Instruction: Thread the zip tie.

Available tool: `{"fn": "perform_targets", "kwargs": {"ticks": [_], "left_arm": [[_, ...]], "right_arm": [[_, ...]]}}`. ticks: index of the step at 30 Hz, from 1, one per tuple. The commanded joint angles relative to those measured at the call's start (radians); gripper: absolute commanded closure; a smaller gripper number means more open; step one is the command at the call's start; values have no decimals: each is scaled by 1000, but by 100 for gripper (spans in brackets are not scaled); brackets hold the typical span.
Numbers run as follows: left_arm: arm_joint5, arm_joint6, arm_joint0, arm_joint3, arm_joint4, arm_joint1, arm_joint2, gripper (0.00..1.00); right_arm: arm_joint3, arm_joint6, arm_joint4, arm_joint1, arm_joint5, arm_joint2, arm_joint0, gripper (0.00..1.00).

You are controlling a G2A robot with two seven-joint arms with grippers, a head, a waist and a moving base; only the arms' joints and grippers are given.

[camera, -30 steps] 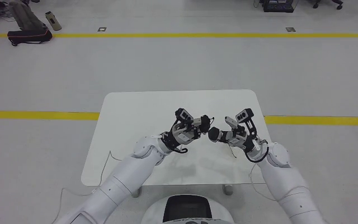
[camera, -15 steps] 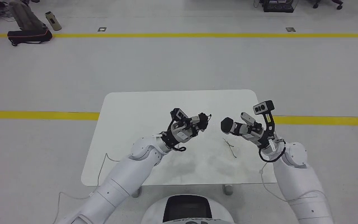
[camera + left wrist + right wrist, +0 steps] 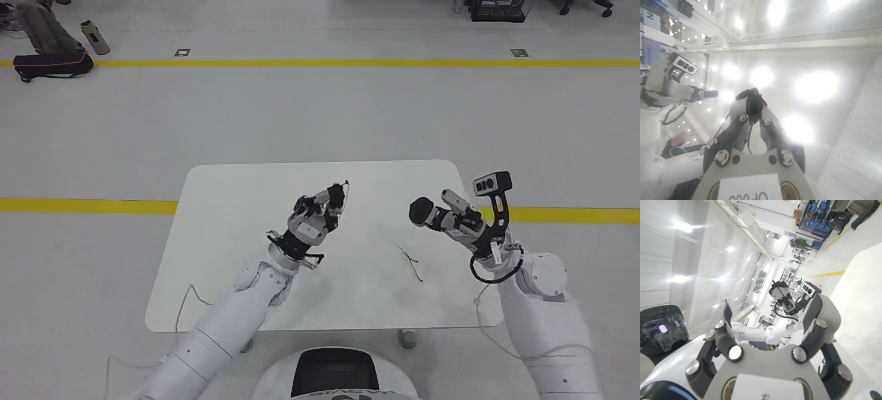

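Holds zip tie (image 3: 750, 132) pinched in L gripper (image 3: 753, 96), above table (image 3: 230, 220). Has R gripper (image 3: 770, 304) spread wide, empty, well apart. Prob. light, thin, springy, slick: grab nr free tip w/ R.

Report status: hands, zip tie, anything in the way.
Left hand shut on zip tie, held above table. Right hand open, empty, apart from it. Nothing between hands; thin dark strip lies on table nearer right hand.
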Motion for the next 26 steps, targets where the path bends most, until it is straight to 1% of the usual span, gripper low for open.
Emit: {"fn": "perform_targets", "kwargs": {"ticks": [1, 5, 26], "left_arm": [[2, -23, 5, 3, -53, -6, 0, 100], [-9, -51, 14, 7, -92, -15, -1, 100], [-10, -52, 15, 8, -90, -15, 0, 100]], "right_arm": [[1, -10, -1, -6, 0, 18, -2, 0], [2, -4, 2, -14, 0, 36, -7, 0], [2, -4, 2, -14, 0, 36, -7, 0]]}}
